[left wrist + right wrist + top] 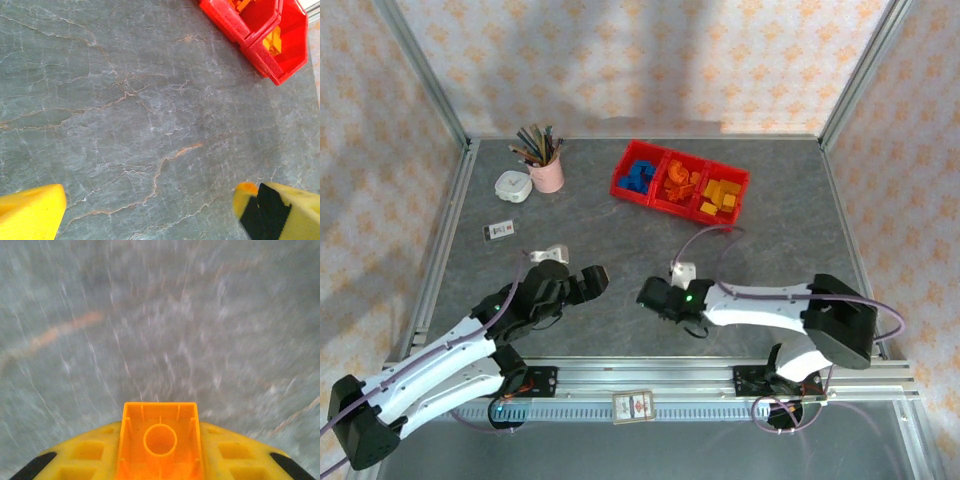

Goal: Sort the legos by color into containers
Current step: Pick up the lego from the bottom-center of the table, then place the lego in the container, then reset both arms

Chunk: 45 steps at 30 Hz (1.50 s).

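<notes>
A grey marbled desk (770, 260) carries the red containers (655, 205) at its far side, with blue legos (638, 177) in the left compartment, orange ones (681, 180) in the middle, yellow ones (721, 195) on the right. Nearer, the left hand (150, 200) hangs spread wide and empty; the right hand (648, 293) grips an orange lego (160, 437) above bare desk.

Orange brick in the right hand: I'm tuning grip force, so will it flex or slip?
Probably rigid: the orange brick shows moulded walls and a hollow tubed underside, so likely light too. Its smooth plastic could slip in the right hand if squeezed weakly.
</notes>
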Each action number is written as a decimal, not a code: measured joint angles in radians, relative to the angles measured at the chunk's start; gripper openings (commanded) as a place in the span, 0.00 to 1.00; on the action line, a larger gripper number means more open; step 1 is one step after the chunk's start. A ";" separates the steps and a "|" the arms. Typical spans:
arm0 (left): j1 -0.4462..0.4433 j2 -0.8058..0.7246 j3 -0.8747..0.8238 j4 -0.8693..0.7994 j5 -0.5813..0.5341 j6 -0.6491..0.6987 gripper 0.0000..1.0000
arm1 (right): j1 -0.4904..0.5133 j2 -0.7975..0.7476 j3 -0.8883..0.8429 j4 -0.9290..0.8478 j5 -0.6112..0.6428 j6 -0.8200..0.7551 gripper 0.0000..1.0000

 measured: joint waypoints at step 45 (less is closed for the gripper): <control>0.485 0.297 0.162 0.351 -0.234 0.327 0.99 | -0.949 -0.135 -0.109 0.574 0.161 -0.536 1.00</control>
